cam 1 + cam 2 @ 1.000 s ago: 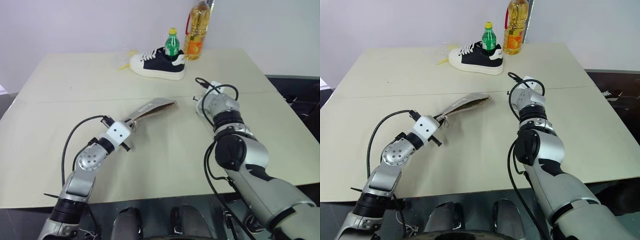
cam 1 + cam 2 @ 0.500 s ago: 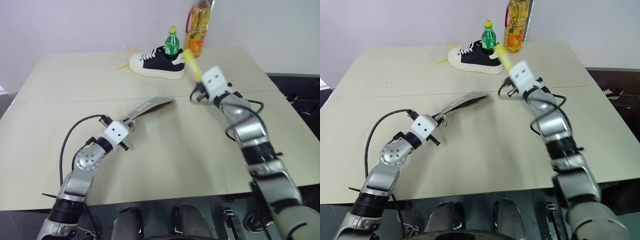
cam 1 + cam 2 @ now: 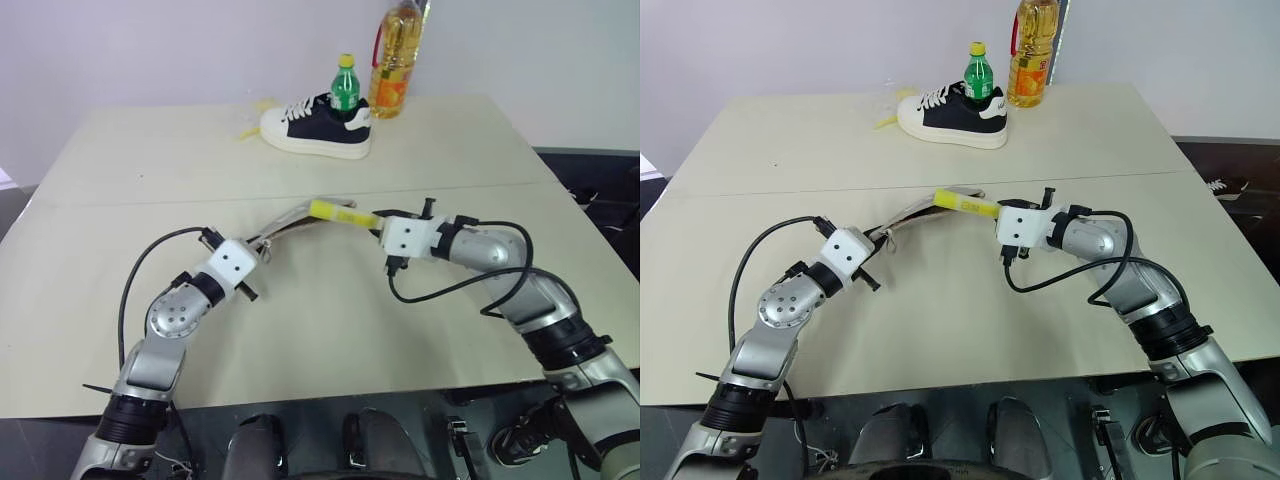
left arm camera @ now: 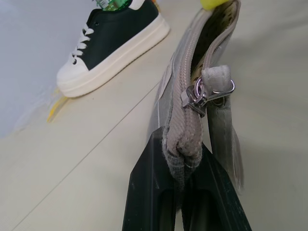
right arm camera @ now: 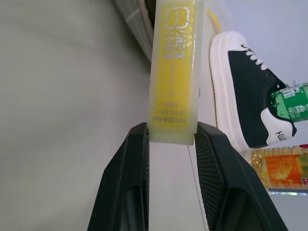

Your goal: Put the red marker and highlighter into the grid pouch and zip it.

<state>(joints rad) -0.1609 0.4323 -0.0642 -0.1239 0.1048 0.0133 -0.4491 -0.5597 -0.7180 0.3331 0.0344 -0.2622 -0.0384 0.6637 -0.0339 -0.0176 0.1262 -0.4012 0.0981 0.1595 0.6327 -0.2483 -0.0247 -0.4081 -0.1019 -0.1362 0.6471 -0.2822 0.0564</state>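
The right gripper point(image 3: 992, 212) has its jaws clamped on the tail of the highlighter point(image 3: 967, 204), whose long axis runs level and leftward, tip at the open far mouth of the grid pouch point(image 3: 923, 212). The left gripper point(image 4: 179, 180) has its jaws closed on the pouch's near, zipper-pull end, lifting it off the tabletop point(image 3: 940, 310). The right arm likely pushes leftward along that axis.

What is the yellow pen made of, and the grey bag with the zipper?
The highlighter looks like smooth, slightly see-through plastic: it shines a little and has letters printed on its flat body. The grid pouch looks like soft woven cloth, matt and a bit fuzzy, folding limply where the left claw pinches its end. Its zipper pull gleams silvery, so it is probably metal.
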